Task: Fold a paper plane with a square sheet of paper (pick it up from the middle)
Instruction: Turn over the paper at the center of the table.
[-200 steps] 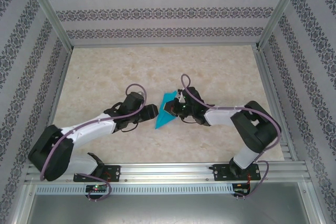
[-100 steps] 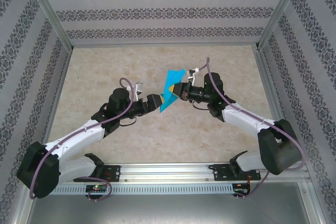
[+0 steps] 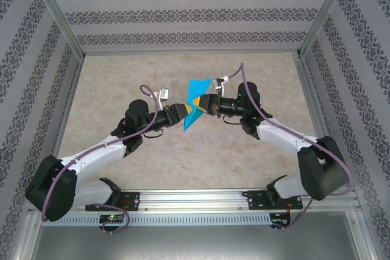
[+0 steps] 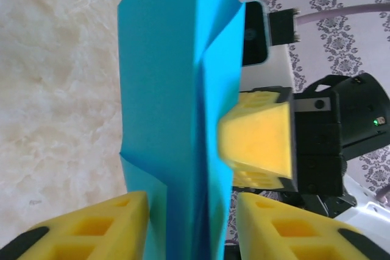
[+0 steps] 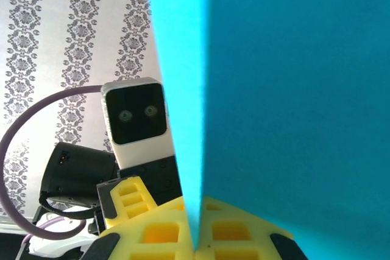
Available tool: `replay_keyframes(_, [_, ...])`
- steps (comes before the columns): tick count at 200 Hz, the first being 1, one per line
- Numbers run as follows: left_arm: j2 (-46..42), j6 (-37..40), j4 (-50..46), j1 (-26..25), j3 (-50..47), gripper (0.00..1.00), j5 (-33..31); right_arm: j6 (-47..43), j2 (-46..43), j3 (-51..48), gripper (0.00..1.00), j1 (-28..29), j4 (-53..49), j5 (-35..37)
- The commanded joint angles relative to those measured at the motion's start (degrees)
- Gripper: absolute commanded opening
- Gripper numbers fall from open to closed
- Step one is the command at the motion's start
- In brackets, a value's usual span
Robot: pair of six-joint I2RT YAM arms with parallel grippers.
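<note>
Teal paper sheet (image 3: 196,92): thin, floppy, tearable; you pinch at centre crease. Right jaws clenched on it; left jaws: hold unclear.

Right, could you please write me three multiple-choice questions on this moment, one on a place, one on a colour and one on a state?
1. Where is the folded paper?
A flat on the table
B in the air between the two grippers
C on the front rail

2. What colour are the gripper fingers?
A yellow
B red
C green

3. How is the right gripper?
A wide open and free
B shut on the paper
C shut on a cable

Answers:
1 B: the top view shows it up between the left gripper and the right one.
2 A: both wrist views show them yellow.
3 B: its wrist view shows the sheet pinched between its fingers.
</note>
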Motion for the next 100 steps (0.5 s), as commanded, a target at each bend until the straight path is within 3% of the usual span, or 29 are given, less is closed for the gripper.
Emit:
replay_keyframes(1, [-0.1,0.1,3.7,0.7,0.6,0.35,0.8,0.5,0.7,1.4,0.04,-0.6,2.2,-1.9])
replay_keyframes(27, [1.1,0.1,4.2,0.7,1.3,0.21,1.7,0.3,1.2,1.4,0.04,-0.9,1.4,-2.0])
replay_keyframes(62, [2.5,-0.1,4.9,0.7,1.2,0.11,1.9,0.1,2.1,1.5,0.08,-1.3,0.4,-2.6])
replay_keyframes(78, [2.2,0.6,3.0,0.7,1.2,0.09,1.2,-0.9,1.7,1.5,0.18,-2.5,-2.0,-2.7])
replay_keyframes(100, [1.1,4.0,-3.1,0.8,2.0,0.08,0.3,-6.4,-0.8,2.1,0.41,-5.3,-11.3,-0.6])
